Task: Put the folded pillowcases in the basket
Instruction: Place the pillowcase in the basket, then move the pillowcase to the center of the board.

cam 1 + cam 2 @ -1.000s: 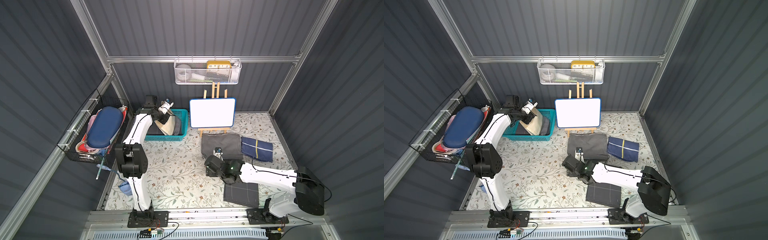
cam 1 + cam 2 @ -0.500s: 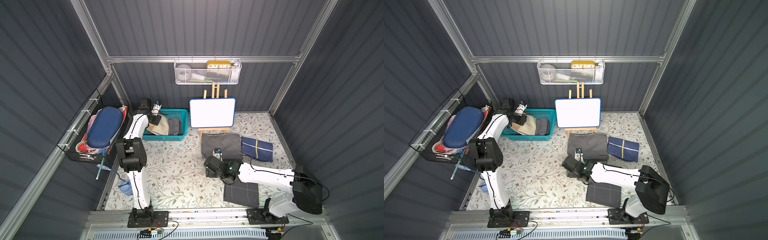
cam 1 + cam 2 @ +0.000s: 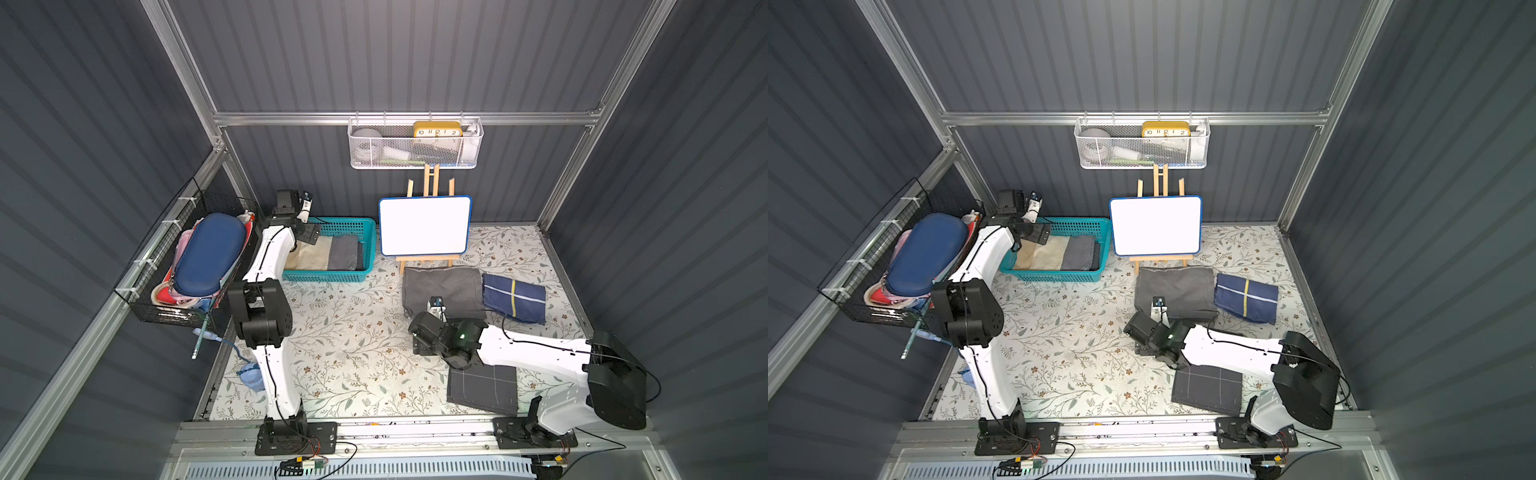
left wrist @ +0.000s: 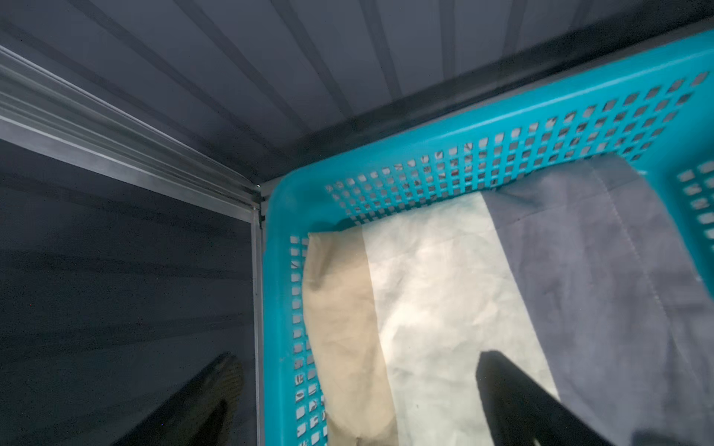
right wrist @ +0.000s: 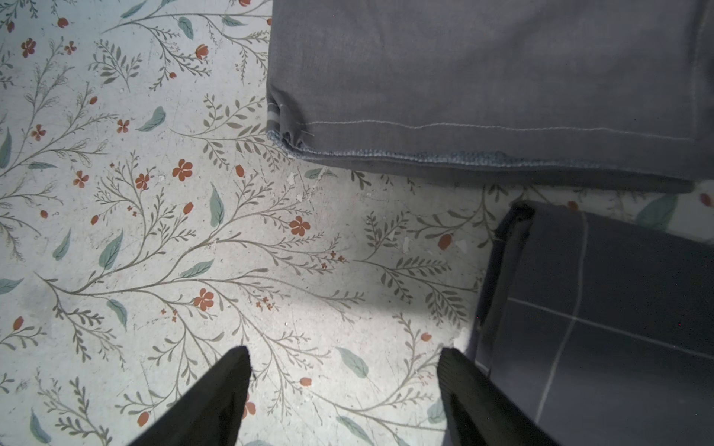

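1. We are seeing the pillowcase (image 4: pixel 417 293) lying flat inside the basket (image 3: pixel 328 275), with tan and cream bands facing up. It is filling the end nearest the left arm.
2. A grey fold (image 4: pixel 599 270) is touching its cream edge inside the basket. We are not able to tell whether that fold is part of the pillowcase.
3. The left gripper (image 4: pixel 357 355) is hanging over that end of the basket, its jaws spread wide and pinching nothing. One finger is sitting outside the basket's end wall and the other over the pillowcase.
4. The right gripper (image 5: pixel 344 349) is hovering over the floral mat (image 5: pixel 154 231), jaws apart and empty. It is sitting near the corner of a grey cloth (image 5: pixel 483 77) and just beside a checked cloth (image 5: pixel 599 328).
5. In both top views we are seeing a navy cloth (image 3: pixel 513 297) lying just beside the grey cloth. A whiteboard (image 3: pixel 424 226) is standing on its easel right of the basket and behind the grey cloth.
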### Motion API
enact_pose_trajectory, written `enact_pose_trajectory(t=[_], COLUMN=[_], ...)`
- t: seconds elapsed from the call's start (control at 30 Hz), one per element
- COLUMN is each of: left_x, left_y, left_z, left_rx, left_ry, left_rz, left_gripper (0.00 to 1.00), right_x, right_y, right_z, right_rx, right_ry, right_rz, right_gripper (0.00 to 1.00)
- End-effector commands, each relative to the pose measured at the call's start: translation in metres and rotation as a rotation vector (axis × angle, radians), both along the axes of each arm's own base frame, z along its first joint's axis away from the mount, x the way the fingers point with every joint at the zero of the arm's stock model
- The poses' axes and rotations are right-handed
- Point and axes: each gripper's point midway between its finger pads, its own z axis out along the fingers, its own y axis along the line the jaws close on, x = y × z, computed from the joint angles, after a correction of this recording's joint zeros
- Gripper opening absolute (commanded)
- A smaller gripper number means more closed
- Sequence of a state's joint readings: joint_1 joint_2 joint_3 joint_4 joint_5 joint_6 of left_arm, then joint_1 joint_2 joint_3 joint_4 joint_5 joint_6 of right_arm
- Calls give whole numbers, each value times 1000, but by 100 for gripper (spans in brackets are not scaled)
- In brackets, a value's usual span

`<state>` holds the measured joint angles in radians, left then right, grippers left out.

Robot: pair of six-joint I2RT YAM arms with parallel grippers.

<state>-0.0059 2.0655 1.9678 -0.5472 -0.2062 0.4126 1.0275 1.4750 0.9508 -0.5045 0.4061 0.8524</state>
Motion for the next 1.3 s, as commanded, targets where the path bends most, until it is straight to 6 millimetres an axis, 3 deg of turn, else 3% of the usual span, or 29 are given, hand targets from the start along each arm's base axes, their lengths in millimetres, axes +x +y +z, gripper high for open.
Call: enact_pose_trajectory(t=[0.0,0.13,0.33,0.43,0.5,0.67,0.8,1.0,1.13,1.27], left_x=[-20,-53,-141,-189,-216,-260,-271,-285,-291,-296], left_y=[-48,-94,-101,-104,-110,-135,-126,-130,-130,-127], left_z=[87,122,166,175,169,118,81,60,45,30], left_rx=[-118,-283,-505,-605,-679,-840,-878,-943,-955,-946], left_ry=[-161,-183,-285,-339,-320,-169,-91,-32,-3,19], left_rz=[-52,-113,-109,-137,-158,-244,-127,-101,-85,-61], left_gripper=[100,100,100,100,100,100,100,100,100,100], right_x=[9,19,47,63,76,109,131,150,150,138], right_y=[-12,-27,-52,-56,-52,-35,-15,5,13,21], right_z=[28,48,50,46,37,9,-16,-55,-69,-78], right_rx=[-48,-90,-146,-204,-218,-226,-254,-257,-233,-188], right_ry=[-85,-158,-77,-58,-41,51,131,196,223,271], right_rz=[-14,-34,-76,-78,-62,-45,-5,14,28,59], right_gripper=[82,84,86,86,87,87,85,84,83,82])
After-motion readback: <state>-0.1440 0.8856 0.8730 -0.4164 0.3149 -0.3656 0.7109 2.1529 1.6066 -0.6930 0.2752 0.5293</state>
